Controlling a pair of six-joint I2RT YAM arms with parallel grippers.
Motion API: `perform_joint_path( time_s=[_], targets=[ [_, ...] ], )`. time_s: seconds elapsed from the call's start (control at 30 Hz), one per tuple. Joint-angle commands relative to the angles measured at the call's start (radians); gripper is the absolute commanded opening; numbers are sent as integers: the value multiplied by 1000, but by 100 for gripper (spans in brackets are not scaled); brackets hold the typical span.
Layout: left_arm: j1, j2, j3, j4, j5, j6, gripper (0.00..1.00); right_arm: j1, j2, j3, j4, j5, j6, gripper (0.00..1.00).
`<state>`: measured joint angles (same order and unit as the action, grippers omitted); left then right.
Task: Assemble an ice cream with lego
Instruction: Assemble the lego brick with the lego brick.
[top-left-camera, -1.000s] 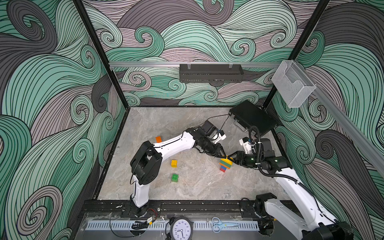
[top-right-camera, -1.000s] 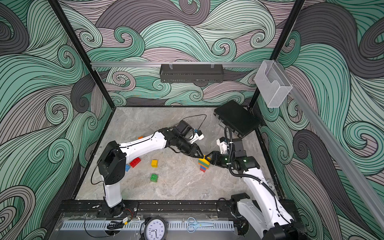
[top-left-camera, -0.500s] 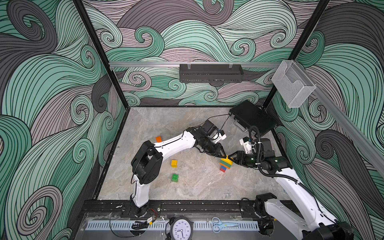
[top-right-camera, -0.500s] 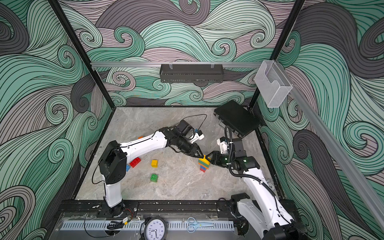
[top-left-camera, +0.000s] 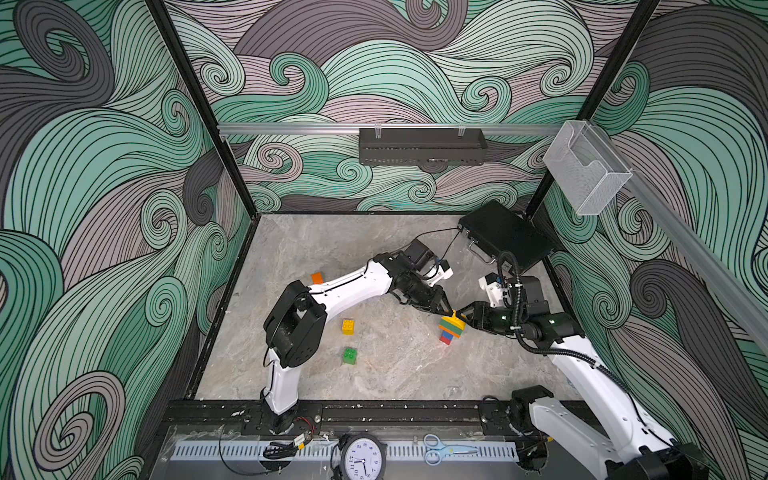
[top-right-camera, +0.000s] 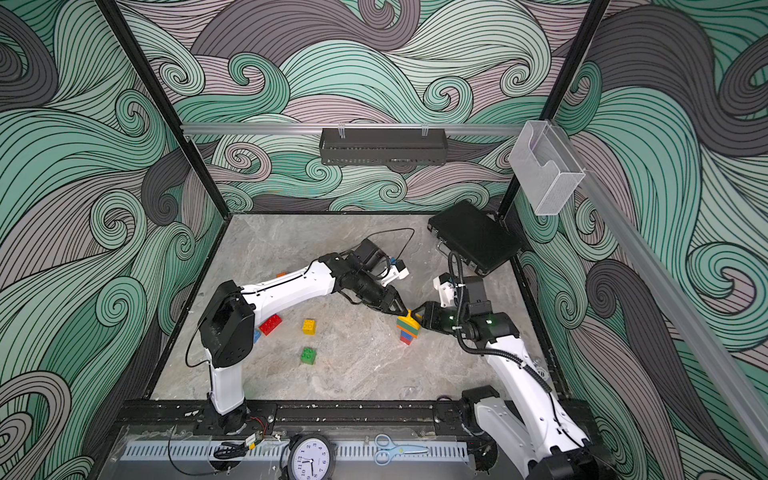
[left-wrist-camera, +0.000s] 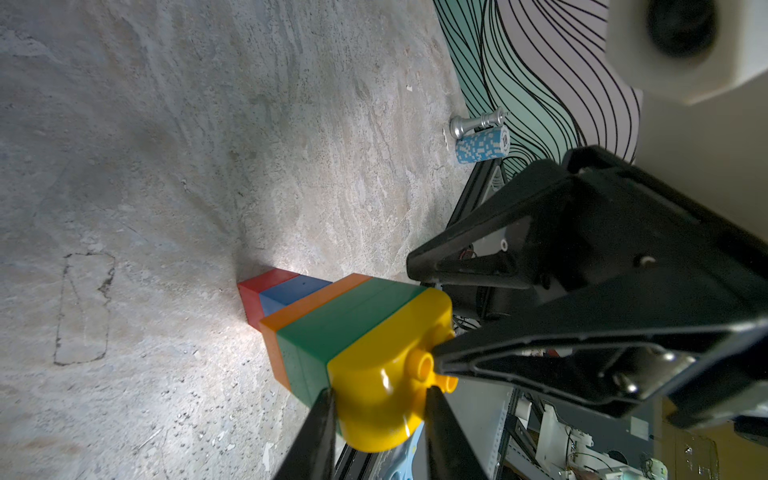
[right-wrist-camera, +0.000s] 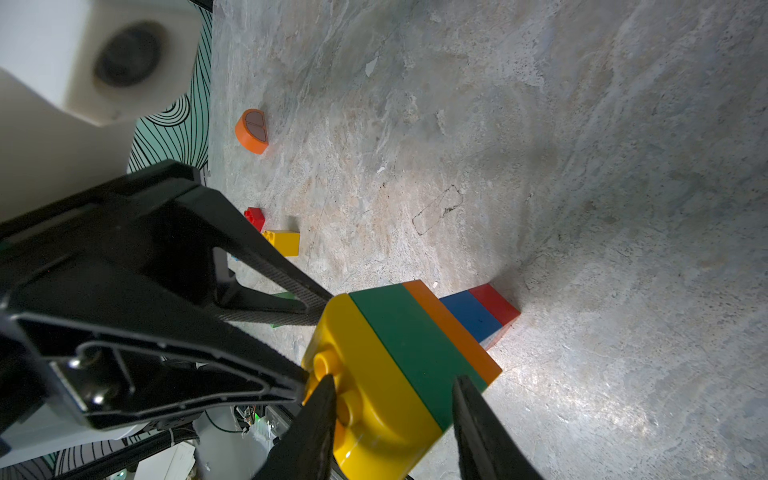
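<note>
Yellow brick (left-wrist-camera: 390, 332) atop stack (left-wrist-camera: 353, 311), pinched by L gripper (left-wrist-camera: 378, 390), R gripper (right-wrist-camera: 392, 384) flanking.

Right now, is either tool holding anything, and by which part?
The left tool pinches the yellow top brick of the stack by its sides. The right tool straddles it; grip unclear.

lego stack (left-wrist-camera: 365, 332): glossy smooth plastic | tabletop (left-wrist-camera: 166, 166): matt mottled stone-look | chess piece (left-wrist-camera: 478, 122): shiny metal
</note>
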<state>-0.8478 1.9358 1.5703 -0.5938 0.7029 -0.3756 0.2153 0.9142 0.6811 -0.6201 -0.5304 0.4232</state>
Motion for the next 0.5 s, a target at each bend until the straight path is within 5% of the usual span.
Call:
perform_joint_path(
  time_s=[0.0,0.47],
  targets=[
    [-33,90,-49,-173,-95,35,31,22,38,-45,-121,84,-11,45],
    [-26,78,33,-166,-117,21,37,19,9,-25,-90,66,-1,48]
  ],
)
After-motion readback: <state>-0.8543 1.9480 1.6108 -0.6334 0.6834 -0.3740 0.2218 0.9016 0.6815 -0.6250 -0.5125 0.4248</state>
